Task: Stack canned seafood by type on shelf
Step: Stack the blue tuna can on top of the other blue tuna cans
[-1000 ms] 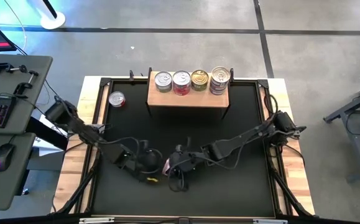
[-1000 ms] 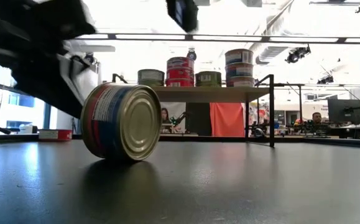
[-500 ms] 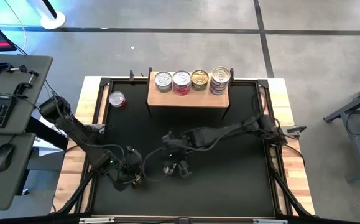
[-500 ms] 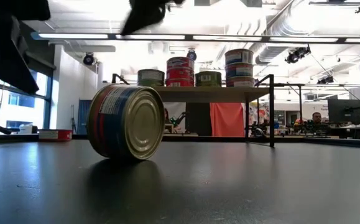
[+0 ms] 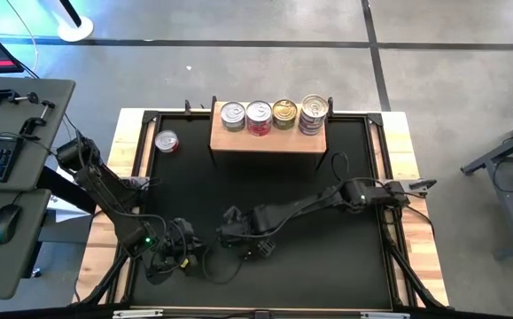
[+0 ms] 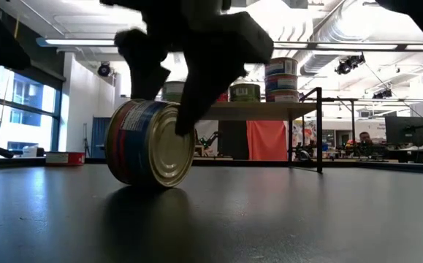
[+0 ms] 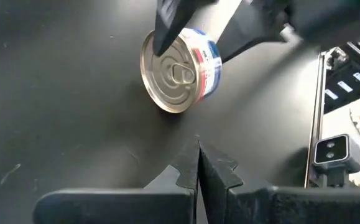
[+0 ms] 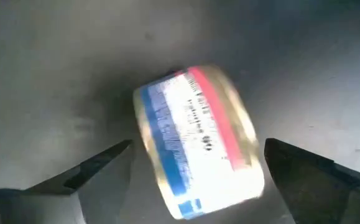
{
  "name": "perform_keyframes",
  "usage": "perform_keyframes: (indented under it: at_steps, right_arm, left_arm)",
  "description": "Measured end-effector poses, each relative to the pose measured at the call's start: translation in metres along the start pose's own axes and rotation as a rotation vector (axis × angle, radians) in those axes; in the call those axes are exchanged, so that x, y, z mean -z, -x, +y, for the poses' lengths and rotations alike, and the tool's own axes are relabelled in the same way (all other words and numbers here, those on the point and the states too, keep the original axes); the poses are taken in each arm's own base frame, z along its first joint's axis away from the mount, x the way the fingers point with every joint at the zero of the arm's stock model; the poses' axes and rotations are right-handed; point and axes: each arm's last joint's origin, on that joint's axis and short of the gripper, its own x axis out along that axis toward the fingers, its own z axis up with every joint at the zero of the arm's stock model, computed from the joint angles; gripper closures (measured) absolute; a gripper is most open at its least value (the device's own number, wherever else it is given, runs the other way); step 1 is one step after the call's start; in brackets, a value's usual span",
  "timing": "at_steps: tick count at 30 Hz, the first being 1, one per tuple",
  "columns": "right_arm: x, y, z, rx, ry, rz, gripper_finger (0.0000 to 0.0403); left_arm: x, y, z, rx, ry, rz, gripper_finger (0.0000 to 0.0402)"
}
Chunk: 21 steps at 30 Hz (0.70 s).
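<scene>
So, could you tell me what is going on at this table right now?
The right gripper is open and straddling a can that stands on its edge on the black mat, not yet gripped. The left gripper is shut and waits nearby, pointing at that can. Four stacks of cans sit on the wooden shelf, and one can lies beside it.

- From above you cannot see the tipped can: the right gripper (image 5: 238, 232) covers it.
- Its label print (image 8: 195, 134) is smeared; you can't read it.
- In the low view the right gripper (image 6: 169, 91) is a dark shape cut off at the top edge.
- The labels of the cans on the shelf (image 5: 268, 138) are too small to read.
</scene>
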Motion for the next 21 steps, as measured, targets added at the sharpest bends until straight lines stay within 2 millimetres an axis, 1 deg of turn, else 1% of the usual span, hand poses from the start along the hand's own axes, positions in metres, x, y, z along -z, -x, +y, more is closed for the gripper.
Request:
perform_keyframes:
  at_steps: [4,6,8,11,15,19,21]
  right_arm:
    - [0.003,-0.018,0.004,-0.028,0.022,0.039,0.0053]
    - [0.004,-0.024,0.005,-0.015,0.017,0.045,0.0060]
    - [0.005,-0.027,0.004,0.035,0.015,0.076,0.0080]
    - [0.002,-0.027,0.004,0.133,0.017,0.104,0.0136]
    - [-0.003,-0.015,-0.002,0.175,-0.048,0.071,0.0236]
    - [-0.005,0.005,-0.008,0.154,-0.128,0.035,0.0233]
    - [-0.002,0.020,-0.011,0.173,-0.187,0.003,0.0233]
  left_arm:
    - [0.001,0.001,0.000,0.002,0.005,-0.002,0.0401]
    - [0.000,0.001,0.000,0.001,0.003,-0.004,0.0401]
    - [0.000,0.001,0.000,-0.002,-0.001,-0.023,0.0402]
    - [-0.002,0.001,0.001,-0.024,-0.010,-0.095,0.0402]
    - [-0.007,-0.002,0.005,-0.067,-0.009,-0.193,0.0401]
    - [-0.011,-0.005,0.006,-0.087,-0.004,-0.201,0.0401]
    - [-0.011,-0.006,0.008,-0.102,-0.014,-0.194,0.0402]
